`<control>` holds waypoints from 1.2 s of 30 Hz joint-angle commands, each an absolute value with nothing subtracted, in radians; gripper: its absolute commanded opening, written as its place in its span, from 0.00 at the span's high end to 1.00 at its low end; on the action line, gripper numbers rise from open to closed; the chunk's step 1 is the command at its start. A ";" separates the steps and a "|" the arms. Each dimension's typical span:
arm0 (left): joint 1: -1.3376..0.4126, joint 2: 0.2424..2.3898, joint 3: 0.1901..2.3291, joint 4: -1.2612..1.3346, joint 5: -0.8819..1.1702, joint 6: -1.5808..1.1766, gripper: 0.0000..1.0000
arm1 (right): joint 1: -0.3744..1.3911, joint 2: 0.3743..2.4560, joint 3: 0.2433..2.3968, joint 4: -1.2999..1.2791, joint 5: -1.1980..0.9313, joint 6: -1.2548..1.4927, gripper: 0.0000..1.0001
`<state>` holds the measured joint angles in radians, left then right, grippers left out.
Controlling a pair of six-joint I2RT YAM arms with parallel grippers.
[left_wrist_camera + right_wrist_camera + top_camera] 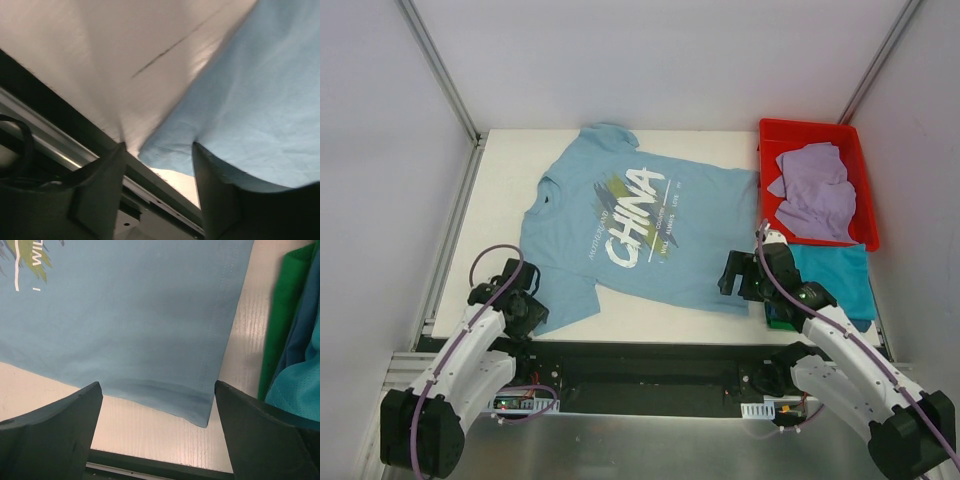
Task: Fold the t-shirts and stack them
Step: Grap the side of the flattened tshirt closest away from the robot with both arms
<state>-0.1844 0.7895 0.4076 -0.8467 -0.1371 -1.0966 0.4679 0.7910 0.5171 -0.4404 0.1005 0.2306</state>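
A light blue t-shirt (630, 225) with white lettering lies spread flat on the white table (500, 180). My left gripper (530, 312) is open at its near-left sleeve corner (165, 155), which lies between the jaws. My right gripper (732, 278) is open at the shirt's near-right hem corner (200, 412). A lavender t-shirt (815, 190) lies crumpled in the red bin (768, 170). A teal t-shirt (835, 275) tops a folded stack at the right, with blue and green layers (280, 335) showing under it in the right wrist view.
The red bin stands at the far right corner. The table's near edge and a black rail (650, 355) run just below both grippers. White walls and metal frame posts (440, 70) enclose the table.
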 commanded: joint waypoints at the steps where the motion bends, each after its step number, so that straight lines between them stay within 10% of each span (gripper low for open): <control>1: -0.193 0.766 0.374 -0.864 -0.129 -1.137 0.54 | 0.451 0.791 0.511 -0.414 0.109 0.222 0.04; 10: -0.193 0.730 0.376 -0.828 -0.101 -1.101 1.00 | 0.437 0.811 0.508 -0.416 0.083 0.224 0.04; 22: -0.193 0.660 0.482 -0.713 -0.021 -0.985 1.00 | 0.449 0.781 0.489 -0.500 -0.011 0.304 0.01; 36: -0.193 0.618 0.551 -0.610 0.067 -0.953 1.00 | 0.480 0.867 0.413 -0.491 0.143 0.437 0.31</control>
<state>-0.1844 0.6617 0.5159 -0.6289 0.0101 -0.9562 0.4702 0.8371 0.4244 -0.5125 0.0879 0.3790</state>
